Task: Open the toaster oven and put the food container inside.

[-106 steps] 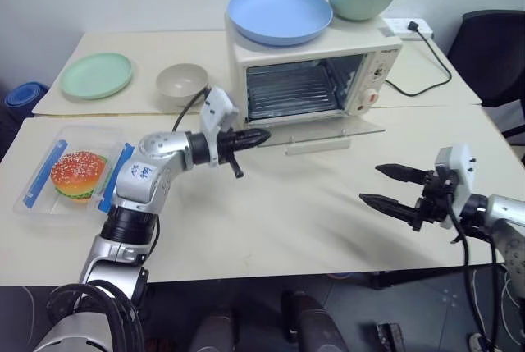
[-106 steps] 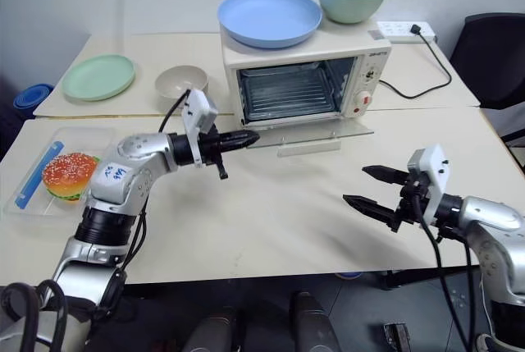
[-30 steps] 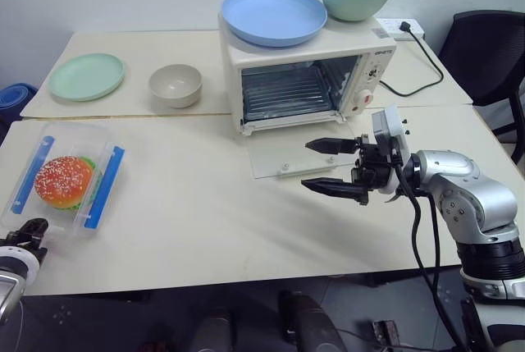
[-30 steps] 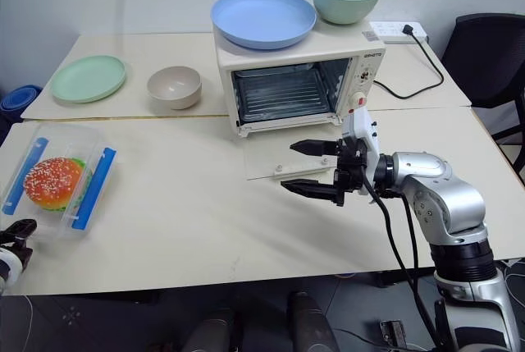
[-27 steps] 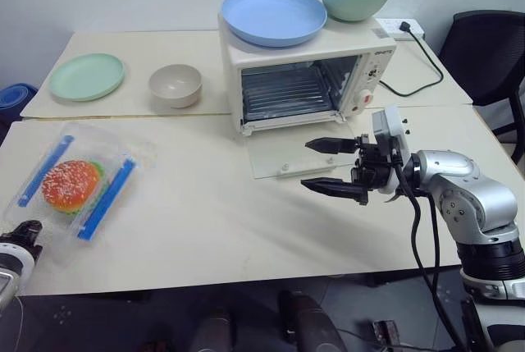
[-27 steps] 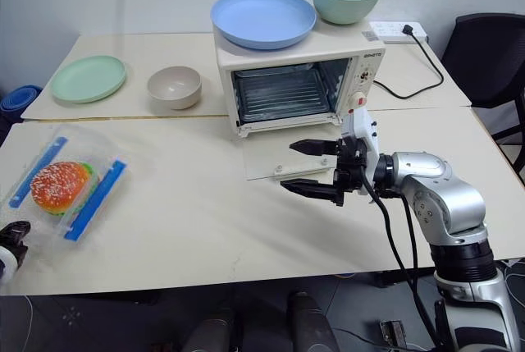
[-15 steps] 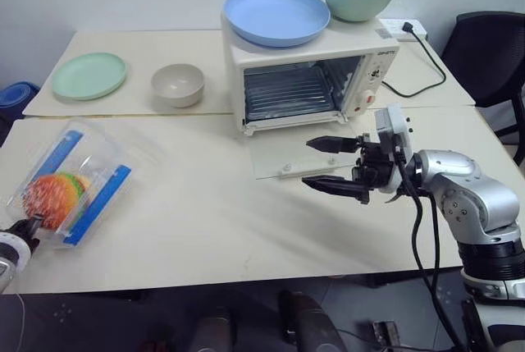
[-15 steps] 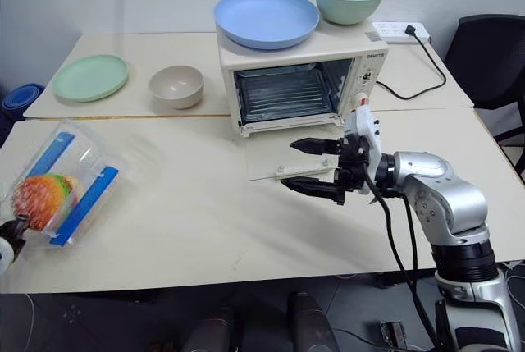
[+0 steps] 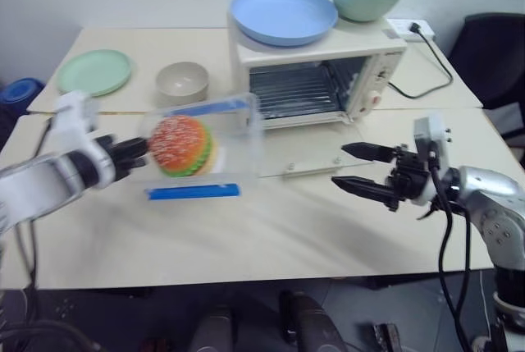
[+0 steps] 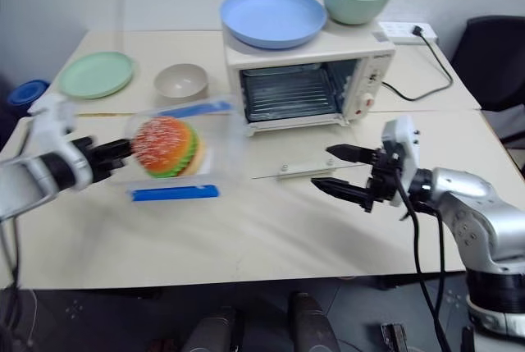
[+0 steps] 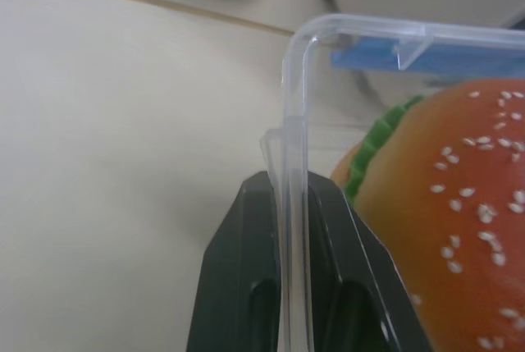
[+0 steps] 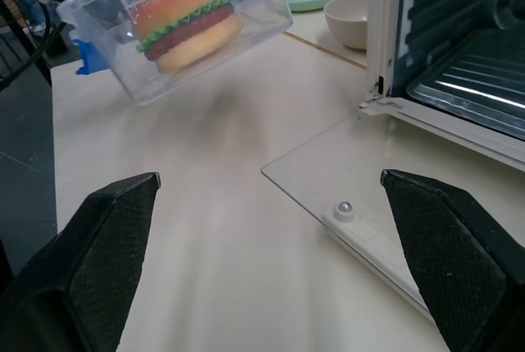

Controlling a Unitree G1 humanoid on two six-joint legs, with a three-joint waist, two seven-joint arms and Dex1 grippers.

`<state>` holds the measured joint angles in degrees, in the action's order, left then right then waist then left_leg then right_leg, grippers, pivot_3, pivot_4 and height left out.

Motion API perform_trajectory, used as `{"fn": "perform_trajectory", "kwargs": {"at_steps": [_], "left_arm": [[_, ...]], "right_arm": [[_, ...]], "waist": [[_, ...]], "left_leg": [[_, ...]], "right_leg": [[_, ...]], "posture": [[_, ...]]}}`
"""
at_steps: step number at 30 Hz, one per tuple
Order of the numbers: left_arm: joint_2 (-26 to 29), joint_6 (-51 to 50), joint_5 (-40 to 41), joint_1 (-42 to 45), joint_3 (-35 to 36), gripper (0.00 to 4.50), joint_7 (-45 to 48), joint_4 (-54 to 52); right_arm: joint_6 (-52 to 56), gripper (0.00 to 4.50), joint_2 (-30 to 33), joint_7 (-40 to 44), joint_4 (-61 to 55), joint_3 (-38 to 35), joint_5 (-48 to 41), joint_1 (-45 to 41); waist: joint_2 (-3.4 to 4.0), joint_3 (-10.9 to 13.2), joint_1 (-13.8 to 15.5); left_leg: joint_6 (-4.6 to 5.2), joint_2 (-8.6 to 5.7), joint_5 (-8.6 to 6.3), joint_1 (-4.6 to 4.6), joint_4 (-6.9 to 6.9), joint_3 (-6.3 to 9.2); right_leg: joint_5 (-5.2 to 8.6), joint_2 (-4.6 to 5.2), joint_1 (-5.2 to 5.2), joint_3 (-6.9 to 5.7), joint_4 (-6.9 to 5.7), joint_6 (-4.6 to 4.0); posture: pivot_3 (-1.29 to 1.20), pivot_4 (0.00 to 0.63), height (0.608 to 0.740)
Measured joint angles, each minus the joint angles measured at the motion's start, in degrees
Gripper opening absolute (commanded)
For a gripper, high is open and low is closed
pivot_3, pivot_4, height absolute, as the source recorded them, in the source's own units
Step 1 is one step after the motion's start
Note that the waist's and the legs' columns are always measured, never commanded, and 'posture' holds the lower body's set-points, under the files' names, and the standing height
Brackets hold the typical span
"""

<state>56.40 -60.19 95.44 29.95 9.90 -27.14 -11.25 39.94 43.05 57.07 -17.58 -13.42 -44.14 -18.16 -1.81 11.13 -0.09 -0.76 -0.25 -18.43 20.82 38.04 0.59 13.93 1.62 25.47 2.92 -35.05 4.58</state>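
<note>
On the cream table, the toaster oven stands open; left of its mouth, the left gripper pinches the tilted food container by one wall, while the nearer right gripper waits spread and empty.

The food container, which a second ago lay flat near the left edge of the table, is now lifted off it and tilted, carried in mid-air toward the open toaster oven. The left hand, earlier at the table's near left corner, has swung inward, its fingers pinched on the container's clear rim. The right hand, earlier over the lowered glass door, has drawn back to the right.
</note>
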Motion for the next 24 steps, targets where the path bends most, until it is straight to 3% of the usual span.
{"fn": "perform_trajectory", "kwargs": {"at_steps": [4, 10, 14, 23, 24], "left_arm": [[-8.8, -4.1, -8.8, 14.2, -10.0, 0.09, 1.8, 7.2], [-19.5, -7.4, -23.5, 23.8, -17.6, 0.09, 7.8, 16.2], [-25.6, -7.2, -32.7, 27.8, -18.4, 0.09, 11.6, 22.6], [-33.5, -5.1, -45.7, 31.1, -15.5, 2.69, 20.5, 27.9], [-33.7, -5.0, -46.3, 31.0, -14.7, 2.69, 21.6, 27.8]], "right_arm": [[0.0, 4.5, 0.7, -1.5, -1.9, -3.0, -0.4, 2.7], [0.0, 4.5, 1.3, -3.3, -3.3, -7.0, -0.8, 6.6], [0.0, 4.5, 1.3, -5.1, -5.0, -8.5, -1.4, 9.2], [-1.3, 4.5, 1.3, -8.3, -5.7, -9.6, -1.4, 11.2], [-1.4, 4.5, 1.3, -8.5, -5.7, -9.6, -1.4, 11.3]], "waist": [[0.0, 0.0, 0.3], [0.01, 0.0, 0.0], [0.01, 0.0, 0.1], [0.01, 0.0, 0.0], [0.01, 0.0, 0.0]], "left_leg": [[0.01, -0.04, 0.07, 0.15, 0.07, 0.03], [-0.22, -0.02, 0.2, 0.26, 0.06, -0.05], [-0.19, -0.02, 0.18, 0.25, 0.08, -0.07], [-0.03, -0.03, 0.24, 0.23, 0.08, -0.06], [-0.04, -0.01, 0.24, 0.23, 0.08, -0.04]], "right_leg": [[-0.08, -0.03, 0.03, -0.07, 0.05, 0.14], [-0.1, -0.01, 0.12, 0.03, 0.05, 0.18], [-0.1, -0.05, 0.15, 0.05, 0.12, 0.18], [-0.15, -0.07, 0.13, 0.18, 0.04, 0.26], [-0.15, -0.06, 0.14, 0.2, 0.04, 0.26]], "posture": [[0.0, 0.15, 0.74], [0.0, 0.15, 0.74], [0.0, 0.15, 0.74], [0.0, 0.15, 0.74], [0.0, 0.15, 0.74]]}}
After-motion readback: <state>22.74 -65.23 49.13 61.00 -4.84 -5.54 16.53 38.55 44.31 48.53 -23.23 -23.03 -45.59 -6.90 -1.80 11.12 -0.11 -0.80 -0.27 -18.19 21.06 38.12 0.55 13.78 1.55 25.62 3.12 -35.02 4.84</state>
